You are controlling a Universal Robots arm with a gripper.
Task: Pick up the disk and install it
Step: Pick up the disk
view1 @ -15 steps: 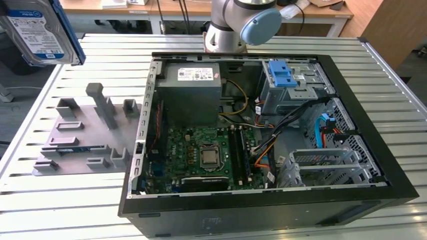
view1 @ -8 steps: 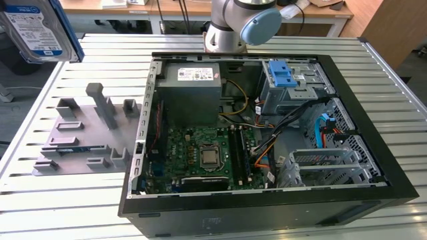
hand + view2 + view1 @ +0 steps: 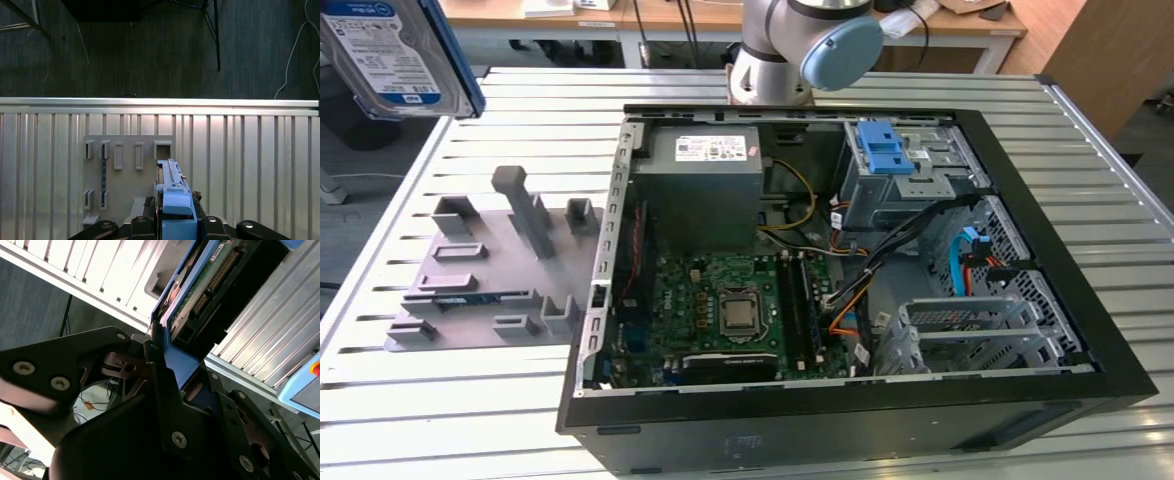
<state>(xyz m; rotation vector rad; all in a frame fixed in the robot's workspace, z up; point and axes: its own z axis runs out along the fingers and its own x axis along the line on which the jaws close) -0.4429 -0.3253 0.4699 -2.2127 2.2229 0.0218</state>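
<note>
Hand (image 3: 176, 222) clamps the disk (image 3: 171, 182) on edge, its long axis pointing straight out toward the grey fixture (image 3: 127, 175) on the tabletop (image 3: 240, 165).

print on disk (image 3: 387, 55) label unreadable, power supply sticker (image 3: 714, 148) unreadable

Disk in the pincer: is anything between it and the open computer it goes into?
Nothing visible blocks the way. The pincer holds the disk in the air above the grey holder, at the exterior view's left of the open computer case. Black cables run across beside the drive cage, possibly crowding it.
</note>
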